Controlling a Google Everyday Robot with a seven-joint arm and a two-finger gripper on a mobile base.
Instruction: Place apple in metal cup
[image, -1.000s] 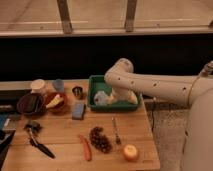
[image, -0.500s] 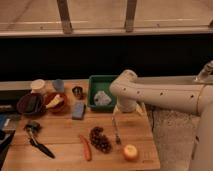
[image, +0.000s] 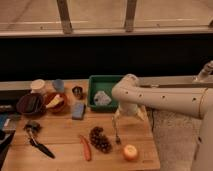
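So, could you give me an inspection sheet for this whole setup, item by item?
Surface: wooden table, crowded.
Job's things: apple near the front right corner; metal cup at the back, left of the green tray, far from the apple.
Clutter: cream cup, bluish cup, dark bowl, blue sponge, carrot, fork, black tool.
Grippers: gripper hangs under the white arm, over the table between tray and apple.
Cables: a dark one by the table's right edge.
Surroundings: dark wall behind, pale posts above, speckled floor at right.
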